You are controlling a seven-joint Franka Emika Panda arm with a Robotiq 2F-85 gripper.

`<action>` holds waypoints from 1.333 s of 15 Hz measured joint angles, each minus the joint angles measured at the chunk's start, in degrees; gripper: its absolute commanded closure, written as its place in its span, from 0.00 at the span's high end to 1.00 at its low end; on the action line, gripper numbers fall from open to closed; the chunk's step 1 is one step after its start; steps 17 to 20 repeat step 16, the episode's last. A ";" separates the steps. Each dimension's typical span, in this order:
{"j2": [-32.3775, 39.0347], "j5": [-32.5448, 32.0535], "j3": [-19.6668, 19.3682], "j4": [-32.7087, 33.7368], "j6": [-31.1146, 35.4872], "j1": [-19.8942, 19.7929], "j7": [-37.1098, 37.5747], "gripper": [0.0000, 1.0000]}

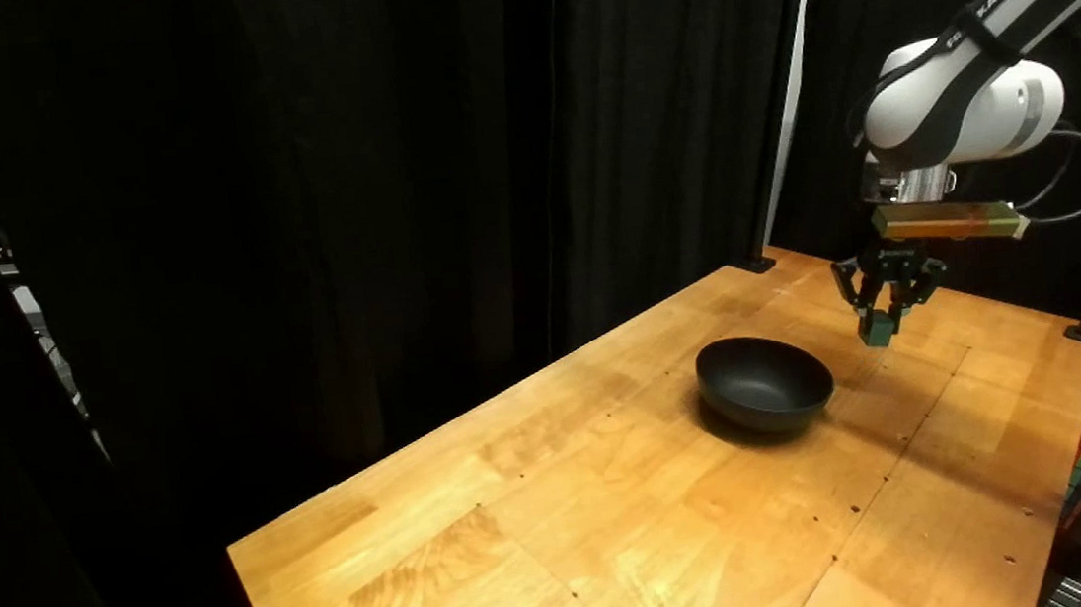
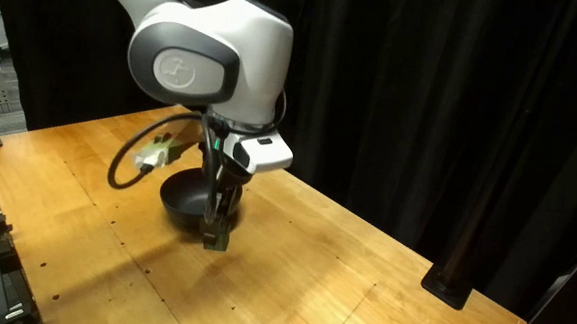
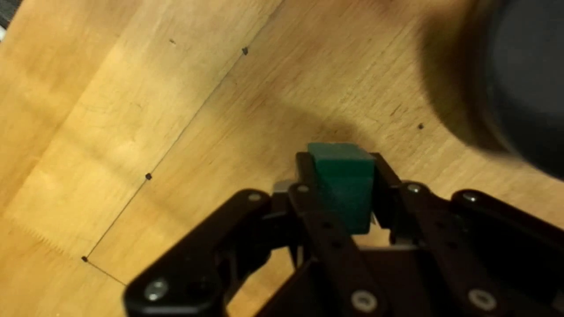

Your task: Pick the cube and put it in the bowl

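Gripper (image 3: 343,176): closest of all in the wrist view, its dark fingers (image 3: 305,167) clenched on two opposite faces of the green cube (image 3: 346,189), a pinch I'd expect to keep it from twisting.
Black bowl (image 1: 765,391): upright on the wooden table (image 1: 540,502) with its mouth facing up, ready to catch; near the cube but not beneath it.
Cube's place: between the fingertips, its lower end poking a little past them, which should let it fall away freely once let go. It looks raised off the table, and sensibly so, since it has the bowl's wall to pass over.
Arm (image 2: 247,60): reaching over the table, gripper aimed downward, I suppose so the cube can be dropped straight in.
Curtains (image 1: 393,209): hanging dark behind the table, perhaps to give a plain backdrop.
Step in hand: the carry across, by my reading; the grasp is made, the placing not yet.
Next move: a sideways shift until the cube is above the middle of the bowl, high enough not to clip its edge. Letting go too soon would likely send it off the outer wall onto the wood.
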 measured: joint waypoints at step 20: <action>-12.85 13.78 7.55 -5.31 -4.29 1.74 -12.94 1.00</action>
